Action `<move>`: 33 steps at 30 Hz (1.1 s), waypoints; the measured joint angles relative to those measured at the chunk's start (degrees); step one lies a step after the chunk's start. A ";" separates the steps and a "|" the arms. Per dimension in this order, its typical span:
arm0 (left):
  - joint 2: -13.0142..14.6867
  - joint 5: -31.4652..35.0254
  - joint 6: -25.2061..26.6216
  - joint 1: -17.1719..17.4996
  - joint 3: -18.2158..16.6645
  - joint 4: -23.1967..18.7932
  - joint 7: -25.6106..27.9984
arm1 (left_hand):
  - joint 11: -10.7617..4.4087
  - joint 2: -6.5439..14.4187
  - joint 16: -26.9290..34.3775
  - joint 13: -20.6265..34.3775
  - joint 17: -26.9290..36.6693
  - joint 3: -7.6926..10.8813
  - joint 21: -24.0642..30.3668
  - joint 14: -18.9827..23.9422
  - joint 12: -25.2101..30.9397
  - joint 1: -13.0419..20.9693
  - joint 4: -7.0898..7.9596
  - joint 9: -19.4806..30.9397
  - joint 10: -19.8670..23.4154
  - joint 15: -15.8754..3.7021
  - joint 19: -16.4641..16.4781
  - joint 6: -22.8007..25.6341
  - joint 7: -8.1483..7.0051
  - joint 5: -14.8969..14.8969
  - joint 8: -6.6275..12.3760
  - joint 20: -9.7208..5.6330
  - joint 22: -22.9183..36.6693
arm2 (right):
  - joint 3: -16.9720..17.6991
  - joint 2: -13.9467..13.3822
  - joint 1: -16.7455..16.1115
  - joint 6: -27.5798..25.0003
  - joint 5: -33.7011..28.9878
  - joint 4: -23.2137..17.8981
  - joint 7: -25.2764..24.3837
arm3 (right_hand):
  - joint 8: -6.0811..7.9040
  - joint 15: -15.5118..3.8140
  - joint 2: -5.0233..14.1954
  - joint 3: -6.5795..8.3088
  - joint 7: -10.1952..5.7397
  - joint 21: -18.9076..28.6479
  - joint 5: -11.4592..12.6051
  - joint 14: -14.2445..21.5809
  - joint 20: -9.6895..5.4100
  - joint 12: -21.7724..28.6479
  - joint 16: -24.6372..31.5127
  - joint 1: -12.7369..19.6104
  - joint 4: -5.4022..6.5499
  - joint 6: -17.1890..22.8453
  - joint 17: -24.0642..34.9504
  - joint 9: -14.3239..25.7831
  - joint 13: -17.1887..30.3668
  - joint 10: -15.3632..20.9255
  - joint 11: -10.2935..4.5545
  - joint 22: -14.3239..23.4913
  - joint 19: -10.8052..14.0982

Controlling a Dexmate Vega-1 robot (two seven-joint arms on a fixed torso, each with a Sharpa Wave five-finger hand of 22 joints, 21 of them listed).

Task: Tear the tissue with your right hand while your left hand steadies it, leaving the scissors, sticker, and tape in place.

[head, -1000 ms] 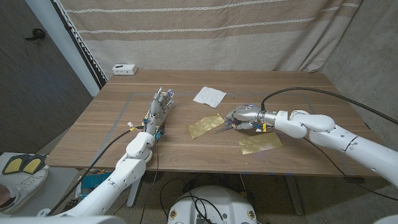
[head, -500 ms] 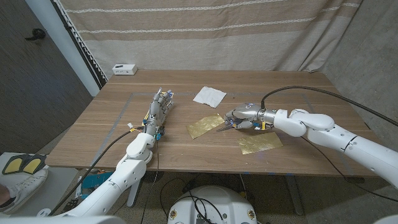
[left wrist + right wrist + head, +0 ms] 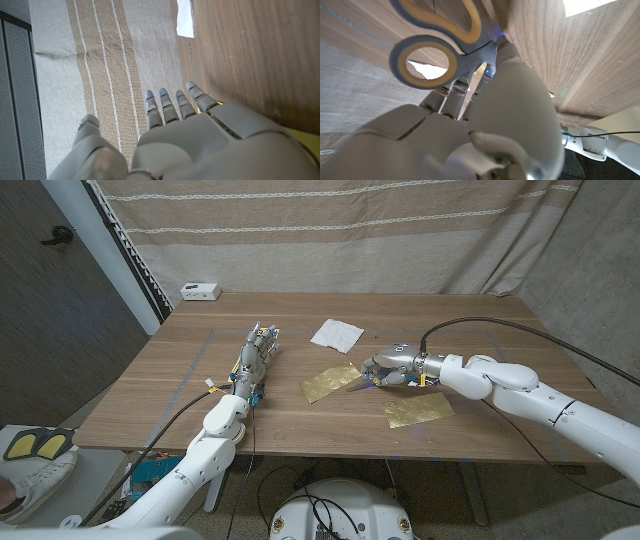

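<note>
The white tissue (image 3: pixel 337 335) lies flat on the table, past the middle. My right hand (image 3: pixel 392 367) hovers low just right of it and nearer me, gripping the scissors (image 3: pixel 360 386), whose blades point left over a gold sheet. The right wrist view shows the scissors' yellow and blue handle loops (image 3: pixel 426 59) against my fingers (image 3: pixel 455 92). My left hand (image 3: pixel 255 354) is held above the table to the left of the tissue, well apart from it, fingers straight and slightly spread, holding nothing. Its fingers (image 3: pixel 172 105) point toward the curtain.
Two gold sheets lie on the wooden table (image 3: pixel 150 380): one (image 3: pixel 330 383) under the scissor tips, the other (image 3: pixel 418 410) nearer the front edge below my right forearm. A small white box (image 3: pixel 201 291) sits at the back left corner. A curtain hangs behind.
My right hand with the scissors has drifted slightly toward the far side. The left hand, tissue and gold sheets have not moved.
</note>
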 measured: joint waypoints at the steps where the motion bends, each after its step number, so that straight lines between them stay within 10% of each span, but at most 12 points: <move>1: 0.00 0.00 0.00 0.01 0.00 -0.03 0.00 | 0.00 0.00 0.00 0.00 0.00 0.00 0.00 0.00 0.00 0.00 0.00 0.00 0.00 0.00 0.00 0.00 0.00 0.00 0.00 0.00 0.00 | 0.08 -0.02 -0.11 -0.04 0.03 -0.10 0.00 | 0.00 0.00 0.00 -0.15 -0.28 0.03 -0.03 0.18 0.00 -0.23 -0.05 0.00 0.15 0.27 -0.02 -0.31 -0.39 0.77 -0.02 0.00 0.00; 28: -0.32 -0.33 -0.50 -0.35 0.31 0.44 -1.21 | 0.23 0.00 0.00 0.15 0.00 -0.49 0.00 0.00 0.00 0.00 0.15 0.00 0.23 0.00 0.00 0.00 0.00 0.30 0.00 0.00 0.00 | 5.35 -0.09 -4.68 -10.72 10.03 -7.78 1.68 | 0.62 -1.33 0.13 -1.38 -1.82 3.12 -0.72 2.96 0.00 -2.89 -0.99 -0.13 0.33 11.64 -1.25 -6.07 -6.11 3.99 2.36 0.16 -0.61; 33: -0.37 -0.52 -0.72 -0.37 0.31 0.66 -1.47 | 0.22 0.00 0.00 0.14 0.00 -0.56 0.00 0.00 0.00 0.00 0.08 0.00 0.22 0.00 0.00 0.00 0.00 0.30 0.00 0.00 0.00 | 6.28 0.44 -5.06 -12.37 13.06 -9.35 2.33 | -0.95 -1.31 0.13 -1.64 -1.52 4.71 -1.10 3.55 0.00 -4.36 -1.04 -0.13 0.09 15.45 -1.52 -10.12 -7.61 4.74 2.24 0.41 -0.61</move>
